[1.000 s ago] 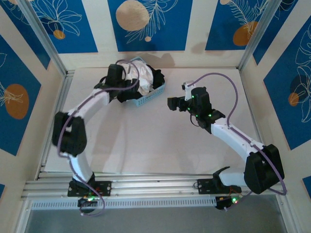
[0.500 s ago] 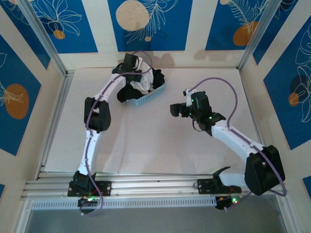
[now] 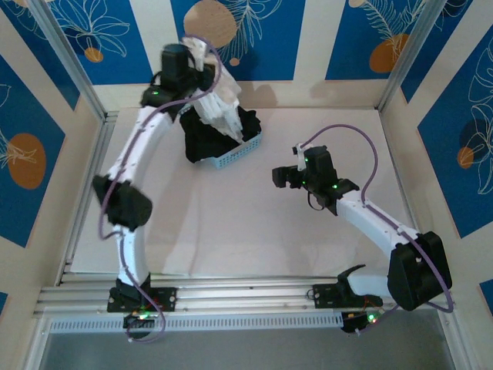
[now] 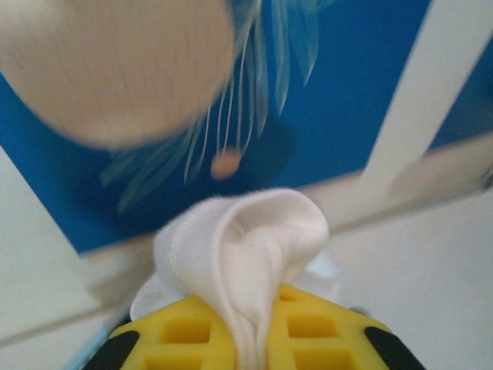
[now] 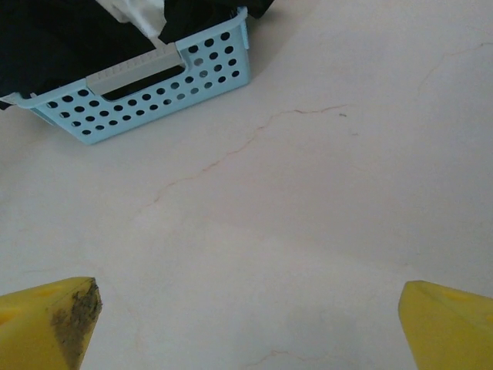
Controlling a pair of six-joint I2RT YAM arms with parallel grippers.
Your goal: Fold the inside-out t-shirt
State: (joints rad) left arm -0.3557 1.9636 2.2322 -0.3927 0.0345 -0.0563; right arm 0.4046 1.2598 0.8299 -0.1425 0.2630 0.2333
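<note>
Left wrist: t-shirt (image 4: 239,239) pinched in left pincer (image 4: 250,335) (bunched above).

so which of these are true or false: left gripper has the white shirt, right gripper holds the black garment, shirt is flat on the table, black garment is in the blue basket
1. The left gripper is shut on the white t-shirt. True.
2. The right gripper holds the black garment. False: it is open and empty above the bare table.
3. The white t-shirt lies flat on the table. False: it hangs from the raised left gripper, its lower end reaching into the basket.
4. The black garment sits in the light blue basket, spilling over its rim. True.
</note>
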